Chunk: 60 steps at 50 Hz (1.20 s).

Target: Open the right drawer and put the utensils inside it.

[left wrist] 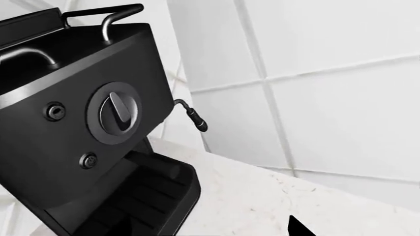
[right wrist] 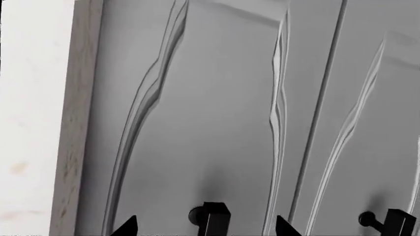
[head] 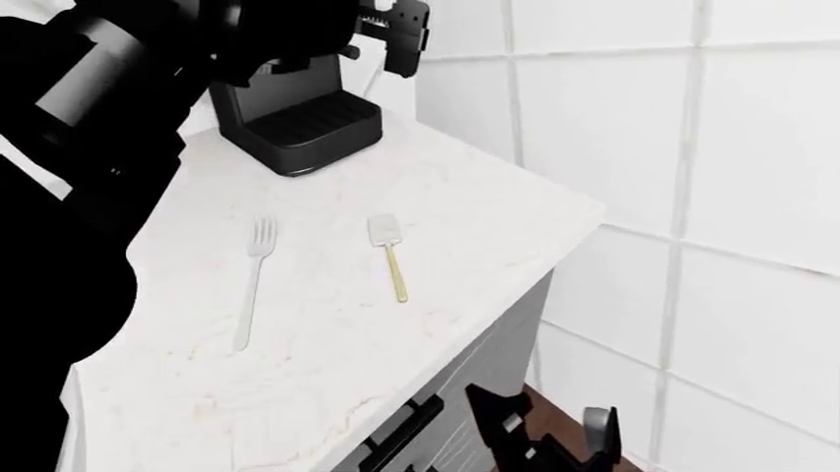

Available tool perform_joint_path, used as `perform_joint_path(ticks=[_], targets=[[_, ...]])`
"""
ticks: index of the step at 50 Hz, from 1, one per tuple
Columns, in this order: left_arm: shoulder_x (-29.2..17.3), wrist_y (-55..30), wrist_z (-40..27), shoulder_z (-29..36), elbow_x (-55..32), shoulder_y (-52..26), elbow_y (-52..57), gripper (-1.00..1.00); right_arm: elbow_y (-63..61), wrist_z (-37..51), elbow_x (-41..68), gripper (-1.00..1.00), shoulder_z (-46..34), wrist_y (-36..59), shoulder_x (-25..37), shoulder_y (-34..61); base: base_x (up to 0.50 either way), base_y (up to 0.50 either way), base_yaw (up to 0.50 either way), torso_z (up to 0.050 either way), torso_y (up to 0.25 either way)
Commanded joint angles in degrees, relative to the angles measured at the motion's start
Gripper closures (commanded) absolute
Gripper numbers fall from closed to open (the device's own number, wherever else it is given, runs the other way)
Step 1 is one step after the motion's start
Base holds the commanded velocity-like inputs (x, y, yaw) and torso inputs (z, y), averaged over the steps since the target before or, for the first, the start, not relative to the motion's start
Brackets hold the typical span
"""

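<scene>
While its fingertips flank one knob, right hand [right wrist: 204,227] close before right drawer [right wrist: 196,123]

You see a silvery-white fork [head: 254,280] and a spatula [head: 389,254] with a whitish head and yellow-gold handle on the white, faintly veined marble surface [head: 459,211]. Beside your left gripper [head: 400,34] stands a black coffee machine [left wrist: 85,128]; white tiles [left wrist: 328,98] lie behind. Ahead of your right gripper [right wrist: 203,227], light-grey scroll-carved drawer fronts [right wrist: 210,123] carry black knobs [right wrist: 210,216].
</scene>
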Motion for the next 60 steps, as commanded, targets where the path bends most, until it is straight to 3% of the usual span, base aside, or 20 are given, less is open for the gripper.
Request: perform_joint_path(ticks=[1,3,9,60], targets=[[0.0,-0.2,0.1,-0.1,0.1,-0.1,0.3,-1.00,1.9,-0.1,0.6,-1.00,-1.2,1.9,0.7,1.4,0.00,0.00,0.00,0.000,0.000],[0.0,-0.3,0.1,-0.1,0.0,-0.1,0.3,-1.00,2.2,-6.4,-1.4,-1.00,-2.5,1.5,1.8,1.7,0.00,0.00,0.00,0.000,0.000],[0.0,-0.3,0.4,-0.2,-0.2,-0.2,-0.1,-1.00,8.0,-11.1,-1.0,-1.00,-3.3,3.0,2.4,2.5,0.00,0.00,0.00,0.000,0.000],[0.0,0.0,0.6,-0.4,1.2,1.0,-0.8,-1.00,15.4,-12.7,-2.8,-1.00,-10.5,7.1,-1.2,8.2,0.00,0.00,0.00,0.000,0.000]])
